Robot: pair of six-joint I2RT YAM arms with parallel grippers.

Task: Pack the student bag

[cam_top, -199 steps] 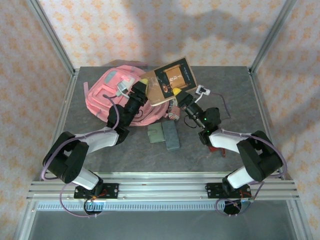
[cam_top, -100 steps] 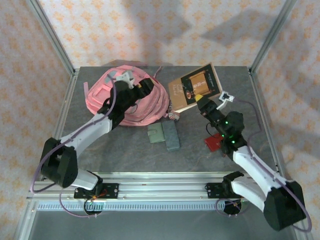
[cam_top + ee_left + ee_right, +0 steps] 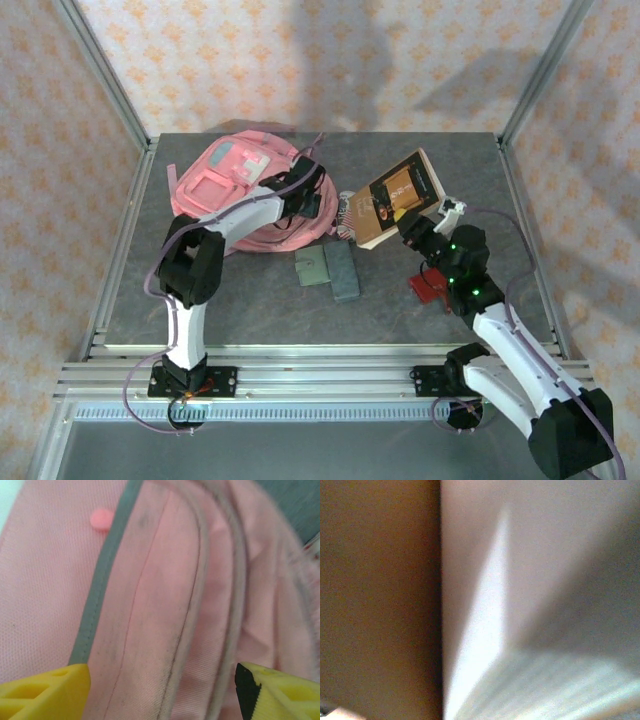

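student bag [image 3: 232, 188] lies flat on the table [image 3: 470, 170], far-left; left gripper [image 3: 306, 198] over its right edge, yellow fingers [image 3: 42, 692] spread wide above pink fabric and grey stripe [image 3: 95, 605], clamping nothing; right gripper [image 3: 408, 227] clamped on tilted brown book [image 3: 398, 192] just right of the bag

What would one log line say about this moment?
step: packing bag | left gripper: open, over bag | right gripper: holds book beside bag | book: not yet inside
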